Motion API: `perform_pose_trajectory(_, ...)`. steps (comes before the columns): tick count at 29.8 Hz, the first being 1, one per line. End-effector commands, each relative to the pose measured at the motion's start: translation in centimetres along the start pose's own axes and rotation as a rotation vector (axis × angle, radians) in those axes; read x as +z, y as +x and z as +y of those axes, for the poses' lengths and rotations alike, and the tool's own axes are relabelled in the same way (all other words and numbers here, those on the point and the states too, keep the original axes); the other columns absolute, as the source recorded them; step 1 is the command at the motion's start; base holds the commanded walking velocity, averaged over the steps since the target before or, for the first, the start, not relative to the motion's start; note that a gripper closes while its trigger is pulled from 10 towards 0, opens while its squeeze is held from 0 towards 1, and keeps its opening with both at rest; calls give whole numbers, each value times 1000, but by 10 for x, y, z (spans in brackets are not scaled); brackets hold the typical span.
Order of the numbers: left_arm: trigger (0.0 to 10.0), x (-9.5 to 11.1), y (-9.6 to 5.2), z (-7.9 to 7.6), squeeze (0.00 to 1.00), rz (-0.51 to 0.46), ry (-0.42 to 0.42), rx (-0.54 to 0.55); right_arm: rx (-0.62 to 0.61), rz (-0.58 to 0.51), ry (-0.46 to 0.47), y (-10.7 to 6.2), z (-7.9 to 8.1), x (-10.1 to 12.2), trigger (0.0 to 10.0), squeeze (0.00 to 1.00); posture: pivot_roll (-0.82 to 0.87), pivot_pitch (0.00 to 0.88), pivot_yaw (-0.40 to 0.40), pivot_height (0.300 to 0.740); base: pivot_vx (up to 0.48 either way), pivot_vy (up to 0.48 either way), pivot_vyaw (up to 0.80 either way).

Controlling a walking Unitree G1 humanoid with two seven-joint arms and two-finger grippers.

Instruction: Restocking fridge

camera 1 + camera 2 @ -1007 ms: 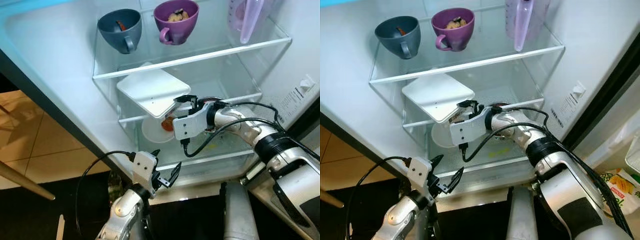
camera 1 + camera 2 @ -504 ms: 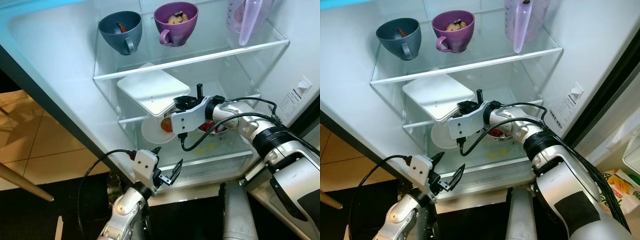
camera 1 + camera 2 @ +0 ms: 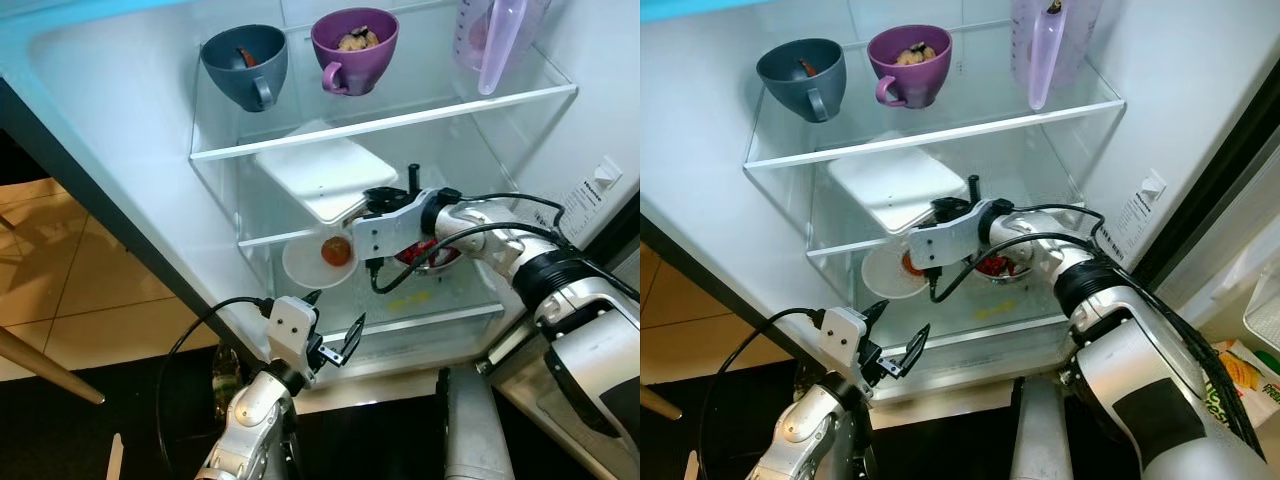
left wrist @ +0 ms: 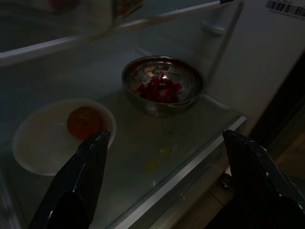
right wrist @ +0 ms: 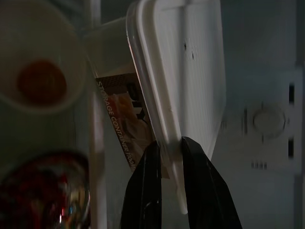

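A white lidded storage container lies on the fridge's middle glass shelf, a bit tilted. My right gripper is shut on the container's lid rim at its near right corner, with the arm reaching in from the right. On the lowest shelf sit a white plate carrying a round red-orange fruit and a steel bowl of red pieces. My left gripper hangs open, with nothing between its fingers, in front of and below the bottom shelf's edge.
The top shelf holds a grey mug, a purple mug with food and a translucent lilac pitcher. The fridge's right wall is close to my right arm. Tan floor tiles lie at the left.
My right gripper has pushed the white container further back and to the right on the middle shelf. The plate with the fruit below now shows more fully. The left gripper stays put.
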State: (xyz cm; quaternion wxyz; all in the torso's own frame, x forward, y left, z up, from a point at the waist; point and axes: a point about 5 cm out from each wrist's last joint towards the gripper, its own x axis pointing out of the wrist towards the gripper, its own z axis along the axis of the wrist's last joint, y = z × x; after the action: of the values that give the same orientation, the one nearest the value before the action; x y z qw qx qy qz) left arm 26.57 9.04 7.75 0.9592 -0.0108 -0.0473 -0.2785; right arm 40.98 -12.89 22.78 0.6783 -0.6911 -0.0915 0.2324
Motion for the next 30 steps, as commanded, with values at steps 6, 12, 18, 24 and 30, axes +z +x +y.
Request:
perform_pose_trajectory(6, 10000, -4, 3, -5, 0, 5, -12, -5, 57, 157, 28, -12, 11, -32, 0, 0, -80, 208, 95, 530, 0, 0, 0)
perform_pose_trajectory(12, 10000, -4, 5, -7, 0, -1, -17, -9, 25, 294, 186, -23, 11, -55, 0, 0, -89, 206, 93, 530, 0, 0, 0)
perform_pose_trajectory(18, 10000, -3, 6, -8, 0, -8, -19, -11, -2, 381, 251, -27, 15, -64, 0, 0, -82, 204, 87, 530, 0, 0, 0)
perform_pose_trajectory(24, 10000, -3, 7, -6, 0, -12, -14, -3, -24, 414, 297, -25, 17, -61, 0, 0, -73, 195, 80, 530, 0, 0, 0)
perform_pose_trajectory(30, 10000, -2, 8, -5, 0, -19, -11, 1, -24, 444, 307, -24, 19, -59, 0, 0, -68, 187, 79, 530, 0, 0, 0)
